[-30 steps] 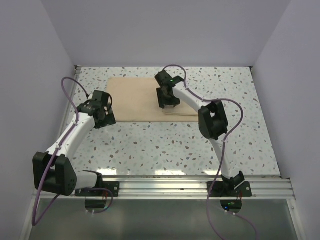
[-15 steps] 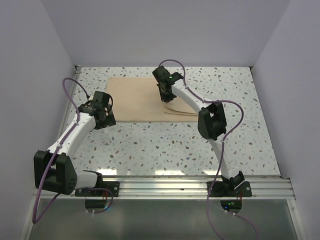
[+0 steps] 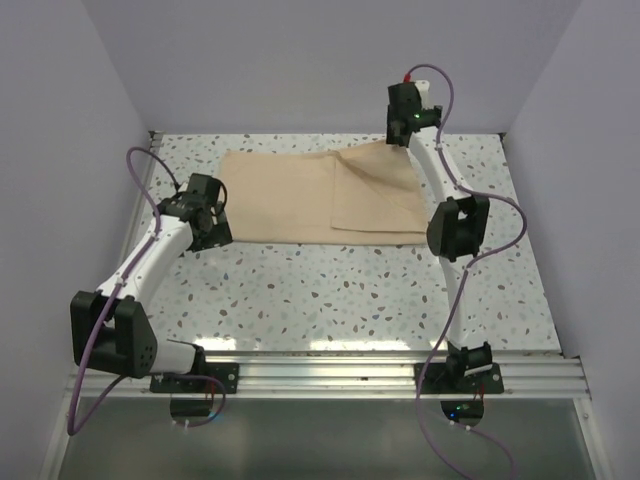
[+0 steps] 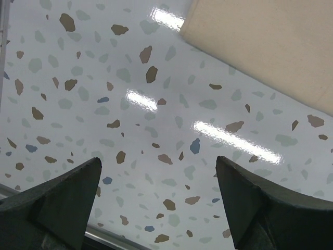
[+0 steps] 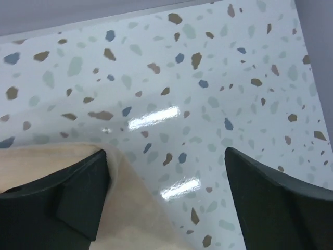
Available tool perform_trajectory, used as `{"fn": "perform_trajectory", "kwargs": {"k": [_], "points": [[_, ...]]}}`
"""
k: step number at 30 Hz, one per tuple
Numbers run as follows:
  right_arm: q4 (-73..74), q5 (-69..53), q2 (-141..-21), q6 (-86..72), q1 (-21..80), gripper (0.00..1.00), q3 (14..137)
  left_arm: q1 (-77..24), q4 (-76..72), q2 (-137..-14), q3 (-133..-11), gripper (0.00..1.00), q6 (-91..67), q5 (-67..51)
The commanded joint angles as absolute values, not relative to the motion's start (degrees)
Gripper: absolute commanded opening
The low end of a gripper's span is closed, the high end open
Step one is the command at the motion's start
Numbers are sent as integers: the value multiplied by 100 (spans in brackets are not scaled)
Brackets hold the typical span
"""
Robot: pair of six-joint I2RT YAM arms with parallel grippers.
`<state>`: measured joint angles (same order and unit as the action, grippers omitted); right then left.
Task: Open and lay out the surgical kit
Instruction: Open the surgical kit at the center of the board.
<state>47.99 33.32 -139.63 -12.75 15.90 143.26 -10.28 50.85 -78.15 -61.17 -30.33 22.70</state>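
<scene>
cloth wrap: spread on the far half of the bench, creased right of centre
left end effector: at its near-left corner
right end effector: over far-right corner, possibly touching

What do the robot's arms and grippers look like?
The left arm and right arm have white links with chunky black joint housings; a purple cable loops along each. The left gripper and right gripper have matte black, wedge-shaped fingers.
</scene>
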Motion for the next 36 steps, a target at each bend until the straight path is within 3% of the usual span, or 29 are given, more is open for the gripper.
{"fn": "perform_trajectory", "kwargs": {"k": [1,10,13,20,29,36], "points": [[4202,3937,-14220,-976,1477,99,14774,-1028,5291,-7892,-6512,96,-2936,2232],[4219,3867,-13685,-1177,1397,98,14371,-1028,5326,-7910,-6487,95,-3032,2215],[3537,4043,-13176,-1116,1328,98,13817,-1028,5326,-7884,-6416,95,-3076,2127],[3093,3572,-13316,-1344,800,98,14528,-1028,5309,-7796,-6328,95,-2971,2180],[3076,2198,-12217,-1424,2222,94,11781,-1028,5124,-7822,-6311,95,-3076,2074],[3550,1670,-12348,-1924,2944,85,11241,-1028,5001,-7743,-6196,95,-3059,2030]]}}
